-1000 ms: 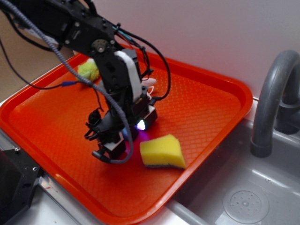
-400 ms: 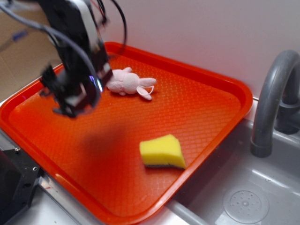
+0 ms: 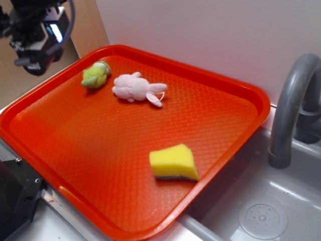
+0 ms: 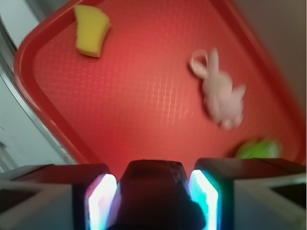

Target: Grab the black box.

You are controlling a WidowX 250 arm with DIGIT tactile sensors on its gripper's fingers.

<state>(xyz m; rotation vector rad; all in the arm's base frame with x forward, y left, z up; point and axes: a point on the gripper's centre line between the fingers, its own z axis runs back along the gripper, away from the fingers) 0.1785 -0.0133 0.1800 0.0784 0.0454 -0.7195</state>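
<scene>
Black box [image 4: 152,191] clamped in the claw [image 3: 36,37], high off the tray.

Left to right in the exterior view: claw above the orange tray's [image 3: 251,95] far left corner, green toy [image 3: 95,75], pink bunny [image 3: 134,89], yellow sponge [image 3: 173,162], grey faucet [image 3: 291,108]. The wrist view shows the jaws pressed against the box's sides, so the grab looks done.

A toy kitchen setup: grey sink basin [image 3: 261,211] and faucet [image 3: 291,110] beside an orange tray [image 3: 241,100].
</scene>
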